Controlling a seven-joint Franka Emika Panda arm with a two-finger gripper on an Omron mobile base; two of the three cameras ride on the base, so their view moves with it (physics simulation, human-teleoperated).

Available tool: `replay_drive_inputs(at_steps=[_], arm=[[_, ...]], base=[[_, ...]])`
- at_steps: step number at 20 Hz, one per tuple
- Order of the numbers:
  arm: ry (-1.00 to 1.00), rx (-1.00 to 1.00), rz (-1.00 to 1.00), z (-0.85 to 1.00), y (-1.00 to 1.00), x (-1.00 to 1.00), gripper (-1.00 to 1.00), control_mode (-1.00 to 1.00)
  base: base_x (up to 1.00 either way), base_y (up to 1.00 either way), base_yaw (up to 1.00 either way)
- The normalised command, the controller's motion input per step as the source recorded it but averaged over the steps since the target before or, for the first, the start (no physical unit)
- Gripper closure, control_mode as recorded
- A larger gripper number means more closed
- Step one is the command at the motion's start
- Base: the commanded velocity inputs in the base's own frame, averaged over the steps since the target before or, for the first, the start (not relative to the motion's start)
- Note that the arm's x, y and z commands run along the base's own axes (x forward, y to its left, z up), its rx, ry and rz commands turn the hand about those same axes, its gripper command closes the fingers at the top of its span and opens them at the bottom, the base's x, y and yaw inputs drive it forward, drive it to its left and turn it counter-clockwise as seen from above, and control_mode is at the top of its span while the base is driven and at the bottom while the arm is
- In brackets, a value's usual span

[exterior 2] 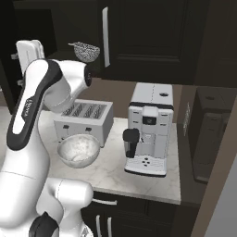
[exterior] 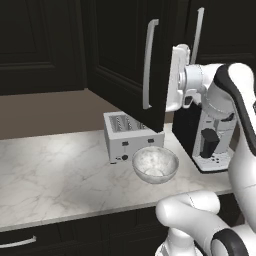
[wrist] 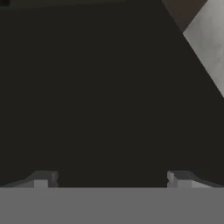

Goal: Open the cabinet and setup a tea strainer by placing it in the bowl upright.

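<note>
The cabinet (exterior: 127, 55) door stands open so the wide, empty pincer (wrist: 111, 179) can reach the tea strainer (exterior 2: 85, 51) inside.

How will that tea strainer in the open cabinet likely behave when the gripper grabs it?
The tea strainer looks like a thin mesh basket, so probably light and easily nudged aside. Its rounded underside suggests it may rock or tip on the shelf. The mesh could dent under a hard squeeze from the open gripper.
</note>
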Motion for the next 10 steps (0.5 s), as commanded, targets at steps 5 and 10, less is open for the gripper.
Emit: replay_drive_inputs(at_steps=[5,10], arm=[[0.06,0.00,0.09,-0.04,0.43,0.06,-1.00,-1.00],[0.04,0.00,0.07,0.00,0.51,0.00,-1.00,-1.00]], base=[[0.00,0.00,0.00],[0.00,0.00,0.00]])
